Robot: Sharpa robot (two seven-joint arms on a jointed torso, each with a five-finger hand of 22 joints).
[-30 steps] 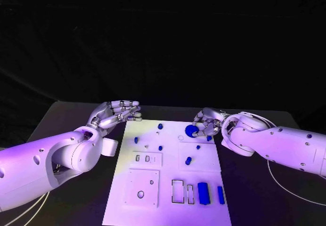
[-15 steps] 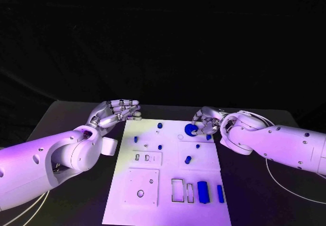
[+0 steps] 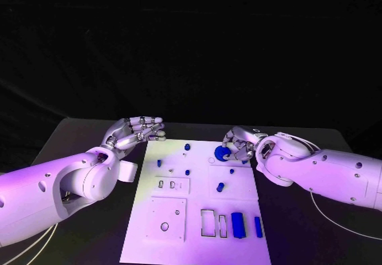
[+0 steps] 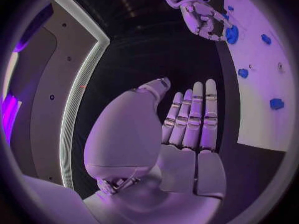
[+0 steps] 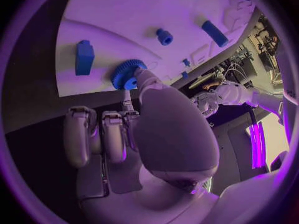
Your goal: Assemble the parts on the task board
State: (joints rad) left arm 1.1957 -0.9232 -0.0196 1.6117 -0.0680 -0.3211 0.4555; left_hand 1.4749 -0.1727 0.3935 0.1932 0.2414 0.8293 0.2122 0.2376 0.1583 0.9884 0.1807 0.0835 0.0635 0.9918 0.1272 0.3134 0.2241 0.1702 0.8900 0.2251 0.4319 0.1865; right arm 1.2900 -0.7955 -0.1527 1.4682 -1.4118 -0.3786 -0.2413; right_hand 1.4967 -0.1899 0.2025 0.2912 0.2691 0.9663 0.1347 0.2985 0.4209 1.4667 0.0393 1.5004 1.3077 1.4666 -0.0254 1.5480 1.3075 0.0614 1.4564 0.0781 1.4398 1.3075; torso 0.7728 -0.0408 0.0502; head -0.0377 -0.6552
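The white task board [image 3: 199,248] lies lengthwise in the middle of the black table. My right hand [image 3: 240,142] is at the board's far right corner and pinches a blue gear [image 3: 222,150] just above the plate; in the right wrist view the thumb presses on the gear [image 5: 127,73]. A small ring-shaped hole [image 3: 212,160] sits just in front of the gear. My left hand [image 3: 139,131] hovers by the far left corner with straight fingers and holds nothing; its palm and fingers [image 4: 190,129] are bare beside the board [image 4: 261,109].
Small blue pegs [image 3: 187,147] [image 3: 159,163] [image 3: 221,188] stand on the far half of the board. Two blue blocks [image 3: 238,225] [image 3: 259,227] lie near the front right, next to rectangular slots [image 3: 208,223]. A white cable [image 3: 334,221] runs over the table on the right.
My right hand has shifted the gear slightly left. The left hand has stayed in place.
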